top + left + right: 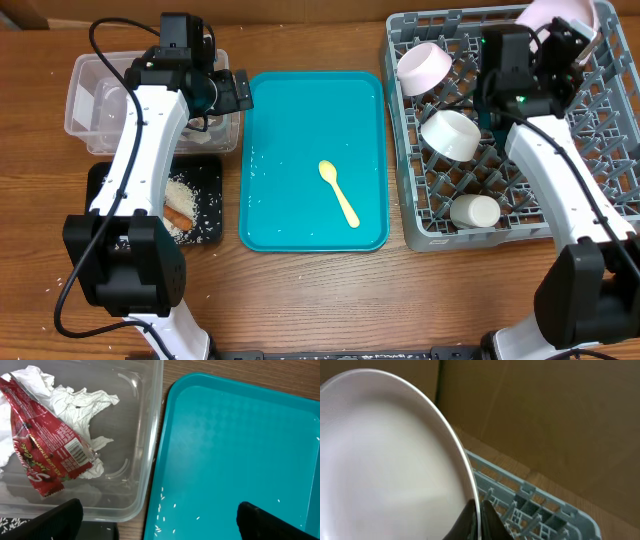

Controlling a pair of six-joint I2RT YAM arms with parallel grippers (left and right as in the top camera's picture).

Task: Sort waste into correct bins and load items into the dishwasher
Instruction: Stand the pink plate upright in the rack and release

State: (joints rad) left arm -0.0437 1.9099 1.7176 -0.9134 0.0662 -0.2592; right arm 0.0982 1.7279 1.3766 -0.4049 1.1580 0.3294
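My right gripper is shut on the rim of the round white-pink plate, holding it tilted over the far right corner of the grey dishwasher rack. From overhead the plate sits at the rack's back edge, with two bowls and a white cup inside. My left gripper is open and empty, straddling the edge between the clear tub and the teal tray. The red wrapper and tissue lie in the tub. A yellow spoon lies on the teal tray.
The black tray at the front left holds rice and a brown sausage stick. A few rice grains are scattered by the middle of the teal tray's left edge. More grains lie on the wooden table at the left.
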